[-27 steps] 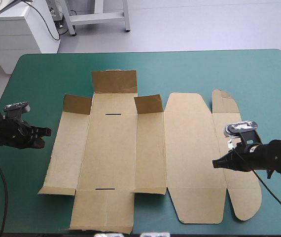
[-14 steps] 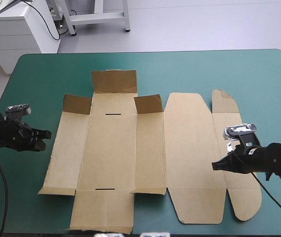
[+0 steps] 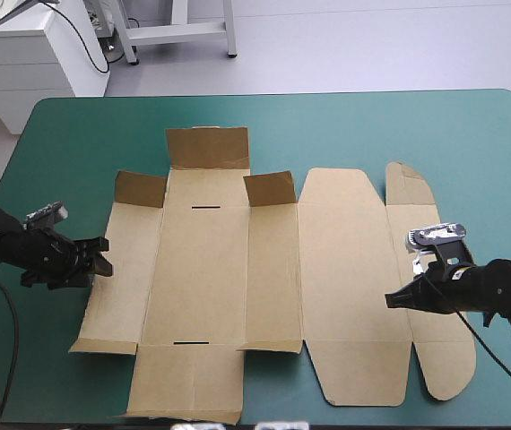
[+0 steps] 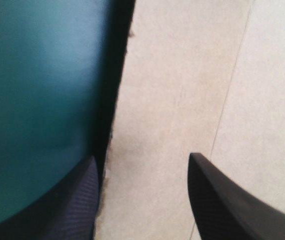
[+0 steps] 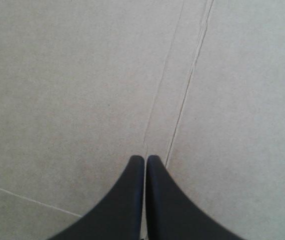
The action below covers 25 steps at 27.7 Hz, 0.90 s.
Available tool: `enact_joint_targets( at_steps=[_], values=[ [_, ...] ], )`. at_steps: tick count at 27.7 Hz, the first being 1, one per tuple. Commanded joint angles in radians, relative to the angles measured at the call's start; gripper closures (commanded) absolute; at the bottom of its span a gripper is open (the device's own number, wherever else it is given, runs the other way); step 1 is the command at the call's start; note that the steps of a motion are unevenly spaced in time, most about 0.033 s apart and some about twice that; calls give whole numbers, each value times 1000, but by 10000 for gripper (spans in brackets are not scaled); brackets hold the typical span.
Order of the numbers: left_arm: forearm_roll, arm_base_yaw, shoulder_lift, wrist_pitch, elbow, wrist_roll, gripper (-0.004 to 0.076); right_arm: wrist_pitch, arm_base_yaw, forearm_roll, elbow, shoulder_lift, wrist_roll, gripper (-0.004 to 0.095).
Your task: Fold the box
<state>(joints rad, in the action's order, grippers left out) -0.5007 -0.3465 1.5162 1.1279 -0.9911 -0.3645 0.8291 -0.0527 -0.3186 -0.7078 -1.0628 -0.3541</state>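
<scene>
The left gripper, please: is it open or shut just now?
Open: the left gripper holds its fingers apart, an edge of the box between them.

Nothing legible in any view: no text, labels, brands, numbers or signs. The box (image 3: 345, 269) is plain brown board with no print on it.
</scene>
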Motion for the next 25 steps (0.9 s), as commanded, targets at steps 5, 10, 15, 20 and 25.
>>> enact_joint_targets(
  at_steps=[5,10,15,20,25],
  values=[
    [-98,7,6,33,49,-22,335,-31,9,-16,-25,22,-15,910],
    [-166,16,6,75,56,-64,335,-27,9,-16,-25,22,-15,910],
    [-116,16,6,93,38,-69,335,-14,9,-16,-25,22,-15,910],
    [-62,16,6,117,-3,-54,335,-11,9,-16,-25,22,-15,910],
    [-56,16,6,120,-14,-39,335,-10,9,-16,-25,22,-15,910]
  ],
)
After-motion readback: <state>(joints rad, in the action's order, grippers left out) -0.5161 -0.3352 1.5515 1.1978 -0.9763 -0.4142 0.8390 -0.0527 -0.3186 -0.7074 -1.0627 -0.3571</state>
